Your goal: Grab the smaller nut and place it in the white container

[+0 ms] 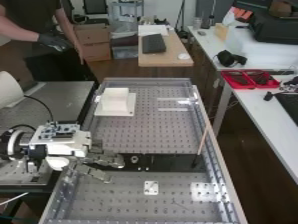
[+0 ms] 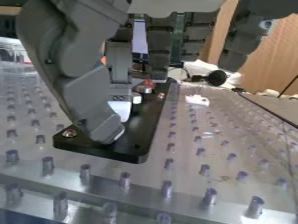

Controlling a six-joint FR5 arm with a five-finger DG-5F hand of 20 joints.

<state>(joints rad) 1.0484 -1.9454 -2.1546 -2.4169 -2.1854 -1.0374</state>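
- Behind your bench stands a wood-topped desk (image 1: 166,57), and a white side table (image 1: 256,107) runs along the right of the high view, bearing red trays (image 1: 250,79).
- Your bench (image 1: 143,135) has pegged metal panels, with a black plate (image 1: 169,162) (image 2: 123,145) lying between them.
- You have the hand (image 1: 100,161) low beside that plate's near-arm end, its fingers loosely extended and the thumb apart from them; it is relaxed, with nothing seen in its grasp.
- On the plate, just past the fingertips, you have a small round metal piece (image 1: 134,159) that looks like a nut; you cannot tell from its size here whether it is the smaller one.
- In the wrist view, the thumb hangs over the black plate, near a screw (image 2: 70,133) set in it.
- Your white container (image 1: 116,99) sits upright on a white square base (image 1: 130,111), at the far end of the bench, well apart from the hand.
- A small white block (image 1: 151,188) with dark holes rests on the nearer panel, and a thin stick (image 1: 203,139) leans by the bench's right rail.
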